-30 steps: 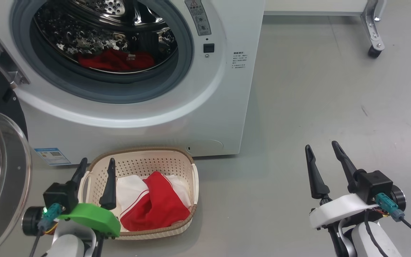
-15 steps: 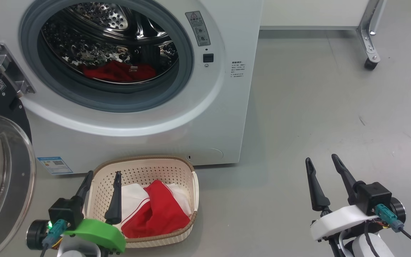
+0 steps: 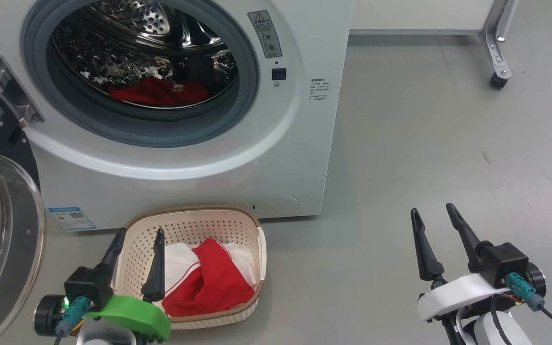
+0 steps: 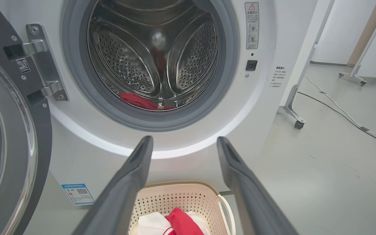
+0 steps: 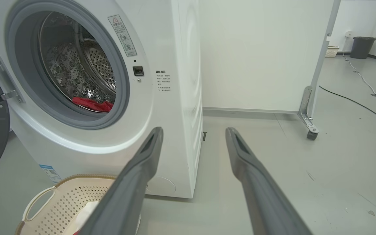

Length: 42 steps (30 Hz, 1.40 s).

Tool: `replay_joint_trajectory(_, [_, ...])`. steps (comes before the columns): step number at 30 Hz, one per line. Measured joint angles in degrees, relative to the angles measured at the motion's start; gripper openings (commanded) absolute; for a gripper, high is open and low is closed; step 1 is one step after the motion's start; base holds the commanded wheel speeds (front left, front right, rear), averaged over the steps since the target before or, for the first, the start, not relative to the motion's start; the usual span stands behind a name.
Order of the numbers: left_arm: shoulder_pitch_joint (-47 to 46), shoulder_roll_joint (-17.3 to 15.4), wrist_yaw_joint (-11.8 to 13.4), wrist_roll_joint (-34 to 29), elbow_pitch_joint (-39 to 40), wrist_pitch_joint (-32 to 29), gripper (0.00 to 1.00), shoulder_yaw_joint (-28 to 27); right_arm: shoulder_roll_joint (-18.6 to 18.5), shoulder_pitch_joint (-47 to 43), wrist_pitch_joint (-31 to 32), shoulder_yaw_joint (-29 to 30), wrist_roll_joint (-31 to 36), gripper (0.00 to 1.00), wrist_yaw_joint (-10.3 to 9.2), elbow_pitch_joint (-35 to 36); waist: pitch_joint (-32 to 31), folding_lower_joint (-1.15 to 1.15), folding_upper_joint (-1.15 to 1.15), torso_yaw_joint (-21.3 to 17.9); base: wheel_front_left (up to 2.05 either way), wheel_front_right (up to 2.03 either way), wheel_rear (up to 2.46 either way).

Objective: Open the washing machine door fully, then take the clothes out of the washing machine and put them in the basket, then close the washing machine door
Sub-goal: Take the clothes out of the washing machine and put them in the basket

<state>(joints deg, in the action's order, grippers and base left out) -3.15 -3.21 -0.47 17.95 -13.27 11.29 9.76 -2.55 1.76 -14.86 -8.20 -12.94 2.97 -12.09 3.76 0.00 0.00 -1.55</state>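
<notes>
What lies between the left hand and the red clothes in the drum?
In the head view: the basket's far rim, then the washing machine's white front and its grey door seal.

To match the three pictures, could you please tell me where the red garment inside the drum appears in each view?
Head view: red garment, upper left.
Left wrist view: garment just left of centre.
Right wrist view: garment left, mid-height.
Shared landmark: black latch socket, right of it.
</notes>
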Motion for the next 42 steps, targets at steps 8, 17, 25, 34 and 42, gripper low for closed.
replay_joint_trajectory(8, [0.84,-0.44,0.92,-0.10,3.27,-1.16,1.00,-0.19,0.00,0.00,0.00,-0.11,0.01,1.00,0.45,0.77,0.96,0.00,0.00,-0.30,0.00,0.00,0.00])
replay_joint_trajectory(17, [0.41,-0.96,0.94,-0.48,5.41,-4.53,1.00,0.07,0.00,0.29,0.00,-0.30,1.11,1.00,0.46,2.94,4.72,0.00,0.00,-0.91,0.00,0.00,0.00])
replay_joint_trajectory(25, [-6.15,-2.38,0.81,-0.23,4.33,-8.51,1.00,-0.62,-0.01,2.87,0.00,-1.79,1.48,1.00,0.47,4.86,9.95,0.00,0.00,-2.01,0.00,0.00,0.00])
replay_joint_trajectory(34, [-16.01,-3.49,0.08,2.26,0.30,-14.25,1.00,-2.44,-0.03,6.41,0.00,-3.45,0.93,1.00,0.44,7.22,15.95,0.00,0.00,-4.20,0.00,0.00,0.00])
replay_joint_trajectory(42, [-26.40,-6.68,-0.42,5.23,-4.57,-20.23,1.00,-6.26,-0.07,9.59,0.00,-6.11,-2.16,1.00,-0.46,8.99,22.20,0.01,0.00,-7.04,0.00,0.00,0.00])
